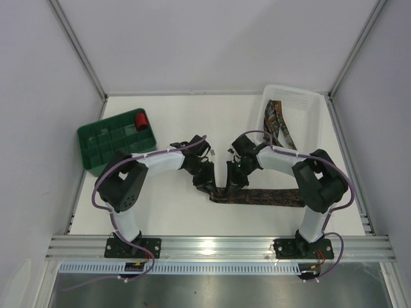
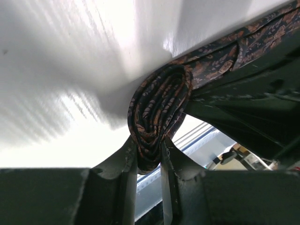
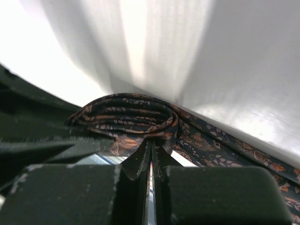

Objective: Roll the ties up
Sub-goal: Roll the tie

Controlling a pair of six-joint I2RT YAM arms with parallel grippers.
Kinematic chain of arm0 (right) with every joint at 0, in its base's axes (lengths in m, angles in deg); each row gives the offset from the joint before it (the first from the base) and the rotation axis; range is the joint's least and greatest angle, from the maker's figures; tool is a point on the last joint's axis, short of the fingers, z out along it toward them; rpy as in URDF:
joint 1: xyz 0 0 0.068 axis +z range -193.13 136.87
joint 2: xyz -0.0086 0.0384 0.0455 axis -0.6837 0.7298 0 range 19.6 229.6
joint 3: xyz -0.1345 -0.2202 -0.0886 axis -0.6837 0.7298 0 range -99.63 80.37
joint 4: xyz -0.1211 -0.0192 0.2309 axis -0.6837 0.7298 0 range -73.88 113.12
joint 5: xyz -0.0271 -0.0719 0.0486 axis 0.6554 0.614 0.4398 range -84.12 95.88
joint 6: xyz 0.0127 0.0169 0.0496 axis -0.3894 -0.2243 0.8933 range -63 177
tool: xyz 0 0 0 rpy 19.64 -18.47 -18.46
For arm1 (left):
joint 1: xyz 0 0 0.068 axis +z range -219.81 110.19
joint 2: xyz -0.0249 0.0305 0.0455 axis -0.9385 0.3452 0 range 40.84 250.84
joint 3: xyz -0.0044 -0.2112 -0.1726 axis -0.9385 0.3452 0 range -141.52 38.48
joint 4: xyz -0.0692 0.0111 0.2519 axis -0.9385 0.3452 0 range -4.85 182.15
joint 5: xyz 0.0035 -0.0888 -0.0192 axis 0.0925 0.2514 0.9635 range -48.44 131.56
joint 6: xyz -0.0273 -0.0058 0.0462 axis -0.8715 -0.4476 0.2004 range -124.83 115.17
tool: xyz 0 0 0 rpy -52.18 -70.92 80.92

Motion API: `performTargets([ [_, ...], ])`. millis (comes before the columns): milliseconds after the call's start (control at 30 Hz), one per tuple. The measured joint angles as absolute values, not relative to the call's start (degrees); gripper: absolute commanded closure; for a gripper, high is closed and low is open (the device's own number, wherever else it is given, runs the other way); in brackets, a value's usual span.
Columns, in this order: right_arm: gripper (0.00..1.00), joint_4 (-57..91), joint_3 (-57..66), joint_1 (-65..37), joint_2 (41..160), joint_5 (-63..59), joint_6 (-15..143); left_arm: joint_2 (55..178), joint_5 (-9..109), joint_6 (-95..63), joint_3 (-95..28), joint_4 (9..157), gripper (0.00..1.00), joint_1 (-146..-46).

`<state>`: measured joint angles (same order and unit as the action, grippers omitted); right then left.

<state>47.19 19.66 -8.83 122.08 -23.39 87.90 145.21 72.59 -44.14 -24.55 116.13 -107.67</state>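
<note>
A dark tie (image 1: 270, 197) with a brown-orange pattern lies flat across the near middle of the table, its left end wound into a roll (image 2: 159, 112). My left gripper (image 2: 149, 150) is shut on that roll, one finger on each side of the coil's lower part. From the other side, my right gripper (image 3: 151, 145) is shut, its tips pinching the lower edge of the same roll (image 3: 126, 117). The unrolled length (image 3: 225, 145) trails off to the right. In the top view both grippers, left (image 1: 209, 185) and right (image 1: 232, 183), meet at the tie's left end. More ties (image 1: 277, 122) lie in a clear bin.
The clear plastic bin (image 1: 308, 102) stands at the back right. A green compartment tray (image 1: 96, 144) sits at the back left with a small red roll (image 1: 141, 120) in one compartment. White walls enclose the table on three sides.
</note>
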Motion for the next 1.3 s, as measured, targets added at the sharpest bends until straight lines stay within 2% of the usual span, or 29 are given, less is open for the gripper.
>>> performTargets([
  [533, 0.95, 44.81, 14.85, -5.0, 127.08, -25.65, 91.75, 143.05, 68.37, -42.3, -29.09, 126.54, 0.93, -107.54],
  [667, 0.95, 44.37, 14.74, -4.87, 127.08, -25.97, 92.42, 143.03, 68.3, -42.35, -30.12, 127.46, 0.9, -107.59],
  [1300, 0.95, 45.03, 17.74, -4.87, 127.08, -23.5, 92.88, 148.47, 70.53, -43.42, -35.98, 127.24, 0.89, -110.97],
])
